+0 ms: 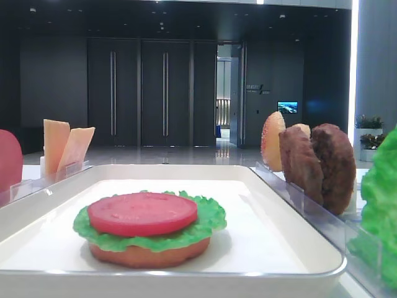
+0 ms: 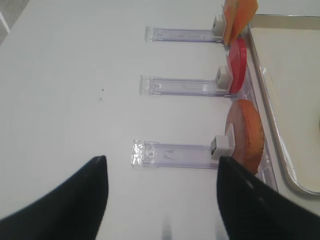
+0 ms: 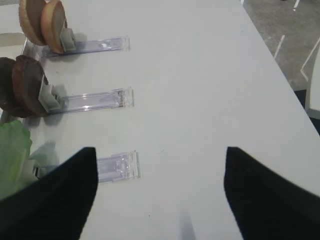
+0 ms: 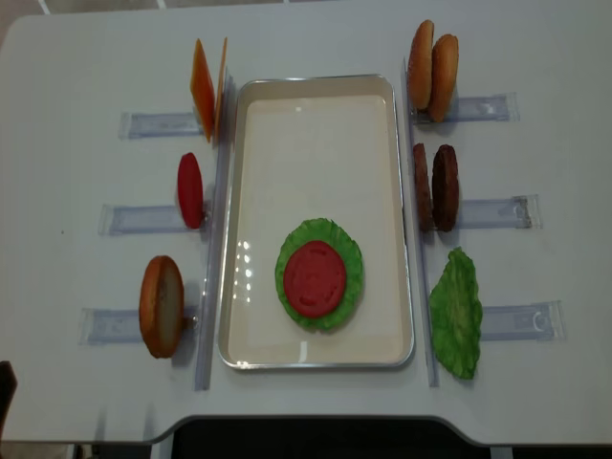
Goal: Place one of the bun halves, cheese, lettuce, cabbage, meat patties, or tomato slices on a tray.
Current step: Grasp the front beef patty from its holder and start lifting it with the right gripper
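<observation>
On the white tray (image 4: 316, 143) lies a stack of a bun half (image 1: 149, 253), lettuce (image 4: 351, 258) and a tomato slice (image 4: 315, 277). Left of the tray, cheese (image 4: 204, 88), a tomato slice (image 4: 190, 189) and a bun half (image 4: 161, 306) stand in racks. To its right stand two bun halves (image 4: 432, 69), two meat patties (image 4: 435, 186) and a lettuce leaf (image 4: 455, 311). No cabbage is in view. My right gripper (image 3: 160, 150) hovers open over bare table beside the lettuce rack (image 3: 117, 167). My left gripper (image 2: 162, 158) is open, empty, near the bun half (image 2: 245, 135).
Clear slotted racks (image 4: 158, 124) stick out from both long sides of the tray towards the table edges. The table's front edge (image 4: 316, 421) runs close behind the tray's near end. A dark room with doors (image 1: 164, 93) lies beyond the table.
</observation>
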